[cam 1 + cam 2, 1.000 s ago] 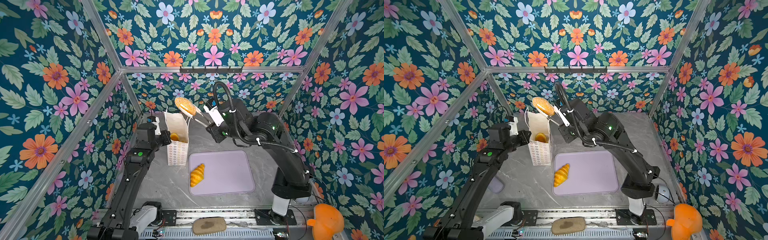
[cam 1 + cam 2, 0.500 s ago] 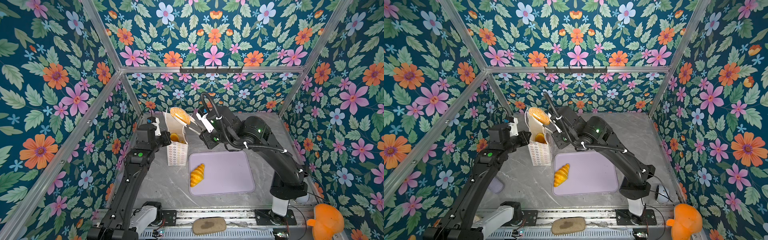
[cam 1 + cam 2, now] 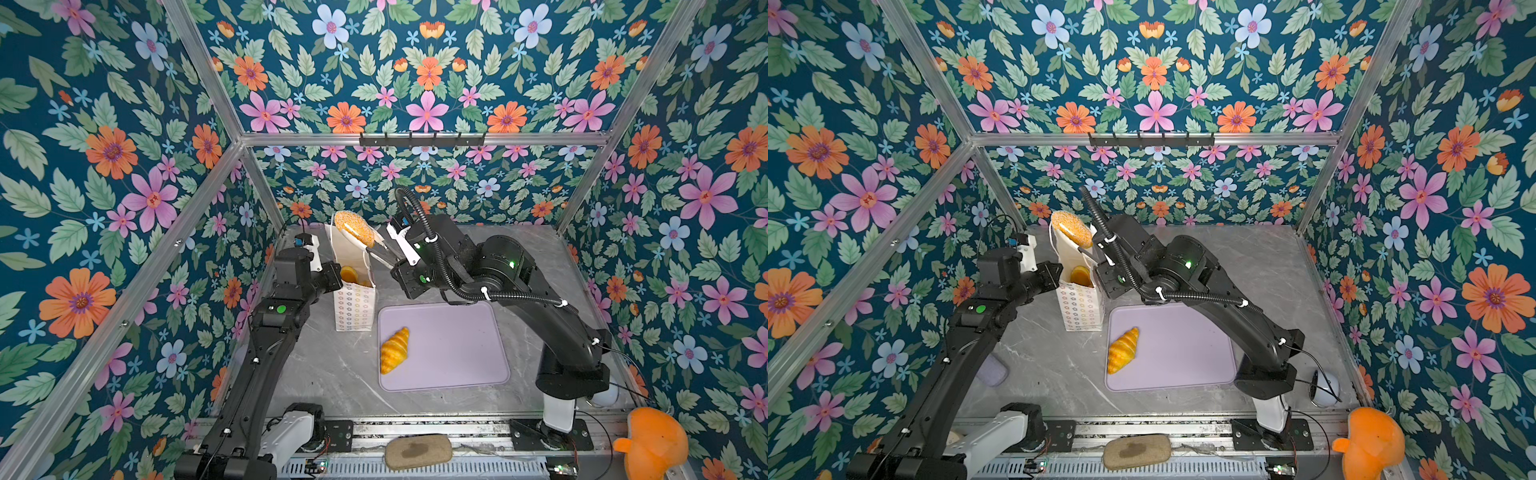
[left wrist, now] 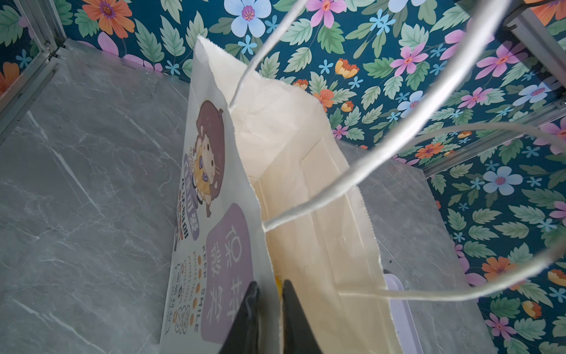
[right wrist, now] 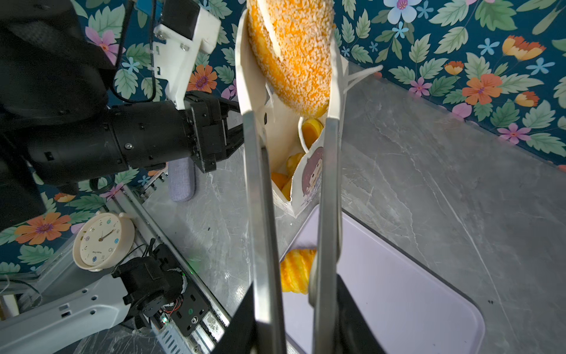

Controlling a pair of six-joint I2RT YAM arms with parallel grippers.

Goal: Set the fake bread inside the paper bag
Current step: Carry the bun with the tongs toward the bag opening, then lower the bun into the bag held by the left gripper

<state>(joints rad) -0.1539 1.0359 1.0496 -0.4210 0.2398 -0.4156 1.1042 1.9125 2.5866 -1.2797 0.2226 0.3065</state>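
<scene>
Two grips: my left fingers (image 4: 248,318) pinch paper bag (image 3: 354,309) wall steady; right fingers (image 5: 352,315) clamp tongs (image 5: 260,199), speckled bun (image 5: 294,52) at mouth.

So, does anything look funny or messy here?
Nothing's spilled or broken. The oddest bit: the speckled bun hangs tilted over the paper bag, pinched in long metal tongs that the right gripper holds, not in the gripper itself.

Top views look down; wrist views (close) share the paper bag (image 4: 284,147)
</scene>
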